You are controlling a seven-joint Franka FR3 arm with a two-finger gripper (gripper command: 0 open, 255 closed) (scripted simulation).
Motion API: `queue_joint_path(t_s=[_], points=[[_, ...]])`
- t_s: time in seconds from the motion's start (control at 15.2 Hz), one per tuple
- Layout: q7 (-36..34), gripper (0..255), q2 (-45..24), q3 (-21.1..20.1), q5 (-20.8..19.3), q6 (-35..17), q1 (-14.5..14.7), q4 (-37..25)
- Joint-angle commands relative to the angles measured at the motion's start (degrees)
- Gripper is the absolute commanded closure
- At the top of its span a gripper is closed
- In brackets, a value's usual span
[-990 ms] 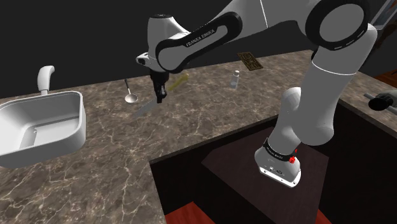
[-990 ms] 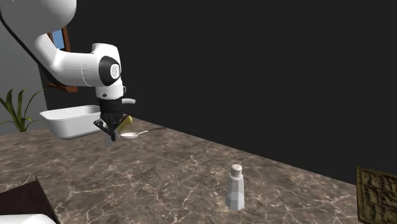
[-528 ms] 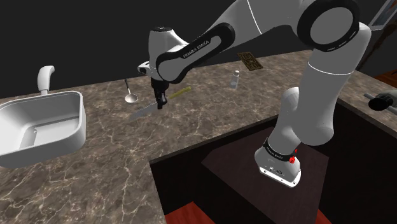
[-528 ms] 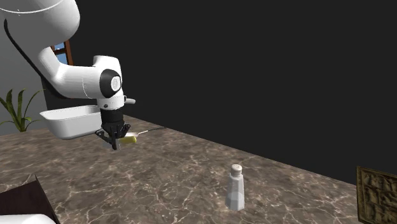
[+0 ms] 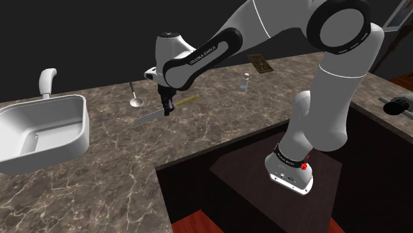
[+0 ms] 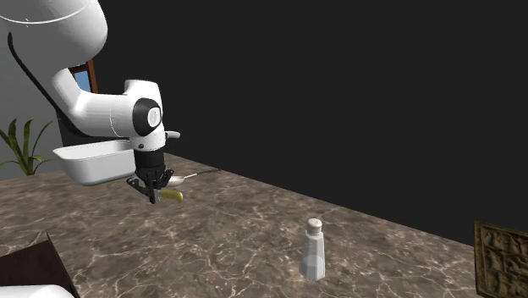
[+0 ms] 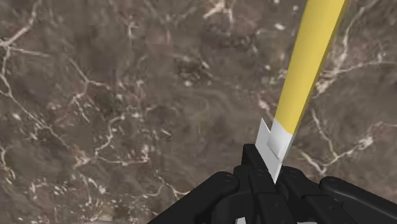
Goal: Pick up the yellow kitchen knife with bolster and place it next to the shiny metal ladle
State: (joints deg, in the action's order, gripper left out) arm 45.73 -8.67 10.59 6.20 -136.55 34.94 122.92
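My gripper [image 5: 167,110] is shut on the knife near its bolster, where the grey blade meets the yellow handle. The knife [image 5: 187,99] lies almost level, low over the brown marble counter [image 5: 218,112]; its blade [image 5: 149,117] points toward the sink. In the wrist view the yellow handle [image 7: 308,63] runs away from the gripper [image 7: 270,175], and the pale bolster [image 7: 273,147] sits between the black fingers. The metal ladle [image 5: 135,98] lies on the counter just behind the blade, a short gap away. In the second exterior view the gripper [image 6: 155,194] holds the knife [image 6: 173,195] in front of the ladle [image 6: 178,179].
A white sink basin [image 5: 73,142] with a faucet [image 5: 46,81] sits at the shoulder view's left. A salt shaker [image 5: 245,81] and a patterned tile [image 5: 260,63] stand further back on the right. The counter's edge drops to the stand [image 5: 291,175]. A plant [image 6: 21,148] stands beyond the sink.
The gripper has come down toward the counter with the knife. The knife has turned from handle-up to nearly level, and its handle now sits lower beside the ladle.
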Motion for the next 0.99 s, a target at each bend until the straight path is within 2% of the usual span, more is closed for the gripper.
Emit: queue_joint_path(t_s=[0.0,0.07,0.4,0.66,0.92], points=[[0.0,255,0.0,0.0,0.0,0.0,0.0,0.0],[0.0,0,0.0,0.0,0.0,0.0,0.0,0.0],[0.0,0,0.0,0.0,0.0,0.0,0.0,0.0],[-1.1,0,4.6,0.4,-1.7,6.5,0.1,-2.0],[-1.1,0,4.7,0.4,-1.7,6.5,0.1,-2.0]])
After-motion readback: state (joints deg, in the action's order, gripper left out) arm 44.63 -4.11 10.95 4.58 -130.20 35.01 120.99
